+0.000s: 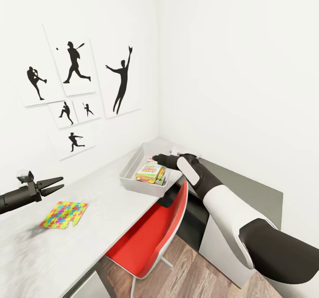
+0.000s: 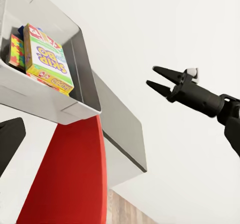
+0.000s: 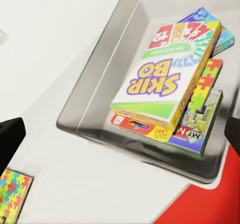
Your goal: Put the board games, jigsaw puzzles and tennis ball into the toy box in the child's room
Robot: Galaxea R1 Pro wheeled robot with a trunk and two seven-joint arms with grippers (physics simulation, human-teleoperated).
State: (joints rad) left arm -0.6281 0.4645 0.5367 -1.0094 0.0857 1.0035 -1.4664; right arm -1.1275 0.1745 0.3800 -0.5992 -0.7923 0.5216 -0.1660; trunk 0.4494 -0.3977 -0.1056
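My right claw (image 1: 156, 159) hovers over the toy box (image 1: 131, 168), fingers parted and empty. In the box the Skip-Bo game (image 3: 162, 84) lies on top of a stack of other boxes. My left claw (image 1: 54, 185) hangs open above the near surface (image 1: 102, 191), just beside the jigsaw puzzle (image 1: 64, 214). A red chair (image 1: 150, 240) stands tucked under the surface.
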